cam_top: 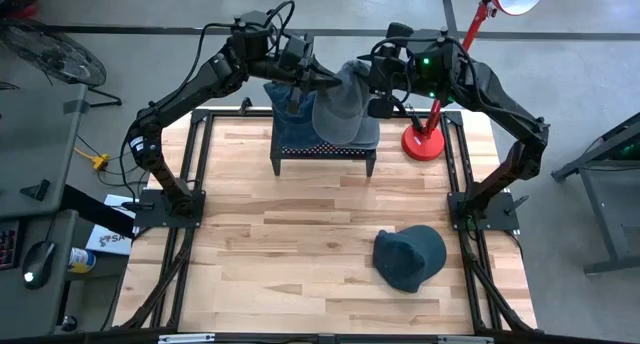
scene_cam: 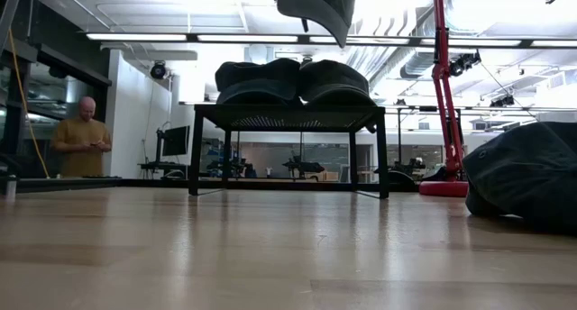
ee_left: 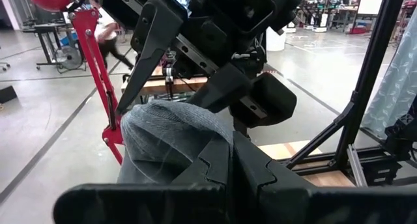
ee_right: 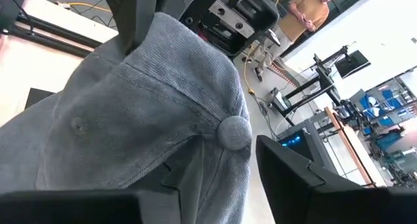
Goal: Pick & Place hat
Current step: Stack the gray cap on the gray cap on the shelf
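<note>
From above, both arms meet over the small black rack (cam_top: 322, 154) at the table's far edge, a grey cap (cam_top: 343, 109) held up between the left gripper (cam_top: 322, 82) and the right gripper (cam_top: 380, 94); a second, darker cap (cam_top: 409, 258) lies on the butcher-block table (cam_top: 280, 244) near the right arm's base, and a red lamp stand (cam_top: 428, 142) sits just beside the rack. At table height, the lifted cap (scene_cam: 317, 8) hangs well clear of two dark hats (scene_cam: 293, 80) resting on the rack, with a person (scene_cam: 83, 139) standing in the workshop beyond. The left wrist camera shows its fingers (ee_left: 251, 168) pinched on the cap's denim-like fabric. The right wrist camera shows the crown button (ee_right: 233, 133) and one finger (ee_right: 293, 168) beside the fabric; whether that claw grips cannot be told. The step in hand appears to be the lift or handover; next, the right gripper closing on the cap and the left gripper opening to let it go.
</note>
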You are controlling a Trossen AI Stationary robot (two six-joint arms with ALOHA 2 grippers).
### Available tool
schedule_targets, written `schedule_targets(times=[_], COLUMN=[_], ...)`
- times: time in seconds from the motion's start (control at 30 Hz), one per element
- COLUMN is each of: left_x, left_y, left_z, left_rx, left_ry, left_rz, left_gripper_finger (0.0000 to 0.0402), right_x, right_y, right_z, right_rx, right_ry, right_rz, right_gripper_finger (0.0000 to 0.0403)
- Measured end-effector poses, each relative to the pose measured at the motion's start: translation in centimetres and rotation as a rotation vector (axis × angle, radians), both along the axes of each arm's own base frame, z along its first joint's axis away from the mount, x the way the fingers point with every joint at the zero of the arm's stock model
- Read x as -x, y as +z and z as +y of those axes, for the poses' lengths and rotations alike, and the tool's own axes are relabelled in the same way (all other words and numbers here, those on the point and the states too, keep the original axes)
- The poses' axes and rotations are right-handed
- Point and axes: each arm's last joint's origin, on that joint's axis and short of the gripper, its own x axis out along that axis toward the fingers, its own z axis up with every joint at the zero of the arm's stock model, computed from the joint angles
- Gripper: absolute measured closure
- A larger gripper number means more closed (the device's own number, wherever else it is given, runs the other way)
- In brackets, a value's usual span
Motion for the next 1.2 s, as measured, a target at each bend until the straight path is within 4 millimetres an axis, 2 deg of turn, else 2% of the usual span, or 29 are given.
schedule_targets(times=[0.17, 0.27, 0.63, 0.8, 0.93, 1.2], left_x=[0.00, 0.01, 0.03, 0.01, 0.00, -0.01], left_y=[-0.12, -0.23, -0.32, -0.40, -0.39, -0.41], left_z=[-0.01, -0.01, -0.10, -0.16, -0.18, -0.18], left_rx=[0.006, 0.013, 0.042, 0.048, 0.052, 0.070], left_ry=[-0.003, -0.003, -0.032, -0.037, -0.036, -0.036], left_rz=[0.011, 0.022, 0.034, 0.042, 0.042, 0.046], left_gripper_finger=[0.0401, 0.0401, 0.0401, 0.0401, 0.0401, 0.0401], right_x=[-0.03, 0.02, -0.06, -0.11, -0.14, 0.10], right_y=[0.01, 0.02, 0.00, 0.16, 0.13, 0.09], right_z=[0.07, 0.01, 0.17, 0.13, 0.20, -0.34], right_rx=[-0.008, 0.000, 0.020, 0.045, 0.080, 0.027], right_ry=[0.026, 0.001, 0.084, 0.110, 0.154, 0.218], right_rz=[-0.003, -0.001, 0.019, 0.015, 0.041, 0.014], right_gripper_finger=[0.0251, 0.0255, 0.0353, 0.0371, 0.0345, 0.0235])
